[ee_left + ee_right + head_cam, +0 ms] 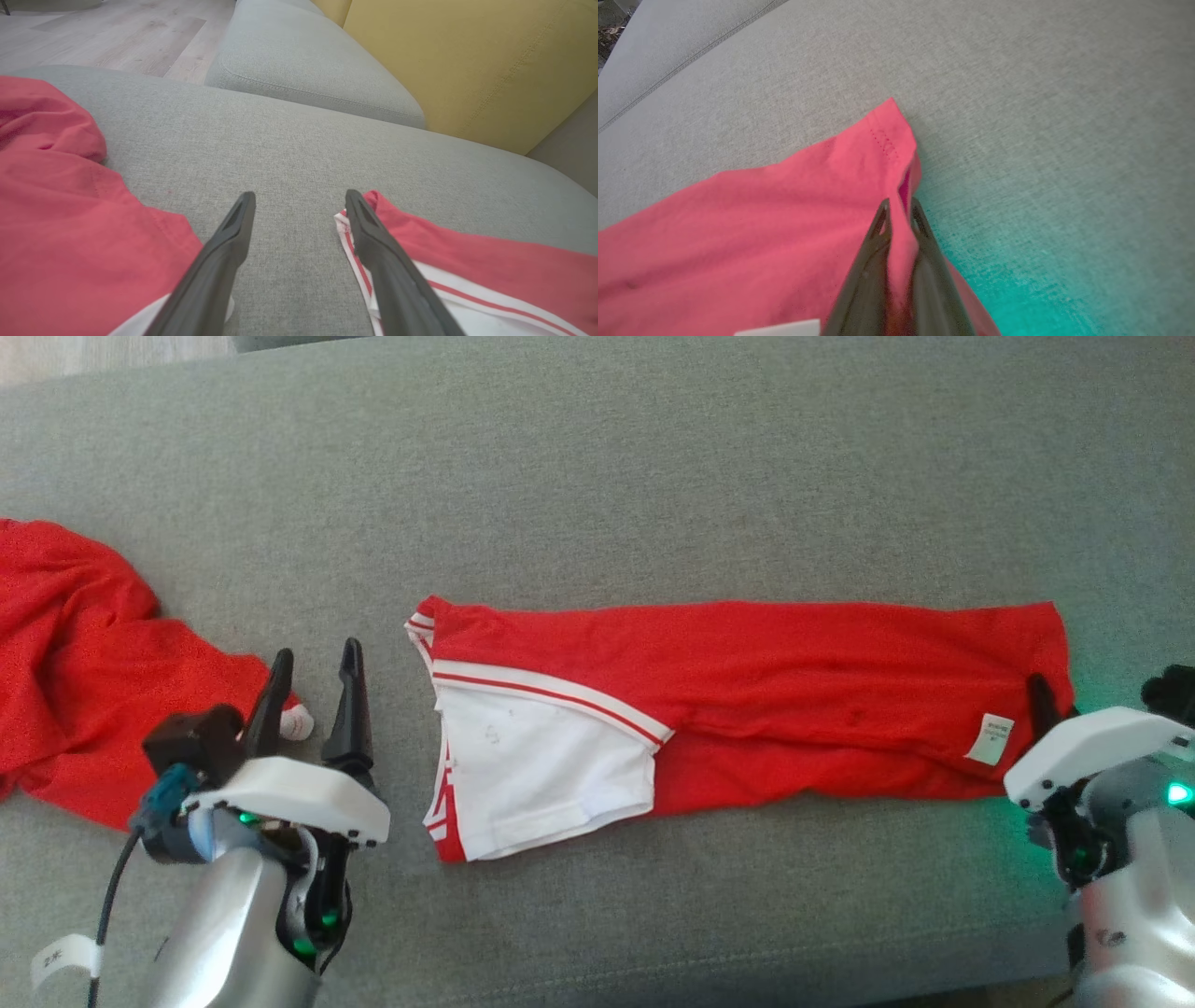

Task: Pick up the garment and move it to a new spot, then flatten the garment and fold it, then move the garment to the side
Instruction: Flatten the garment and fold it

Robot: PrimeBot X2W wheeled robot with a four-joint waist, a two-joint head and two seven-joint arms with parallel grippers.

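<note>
- We are holding our left pincer (317,653) released, its two dark fingers spread wide above the bare grey sofa seat (653,476). It is hanging in the gap between a loose red cloth (75,653) on its left and the garment (747,653) on its right.
- We are clenching our right pincer (899,205) on the garment's stitched red hem at the strip's right end, near a small white label (990,739) (green light from the wrist is tinting the seat there).
- The garment is lying as a long folded strip across the seat, its white sleeve (532,765) lying over the front at the left end.
- Farther back, a yellow cushion (467,60) is standing behind the seat, and a wooden floor (117,37) is showing beyond it.
</note>
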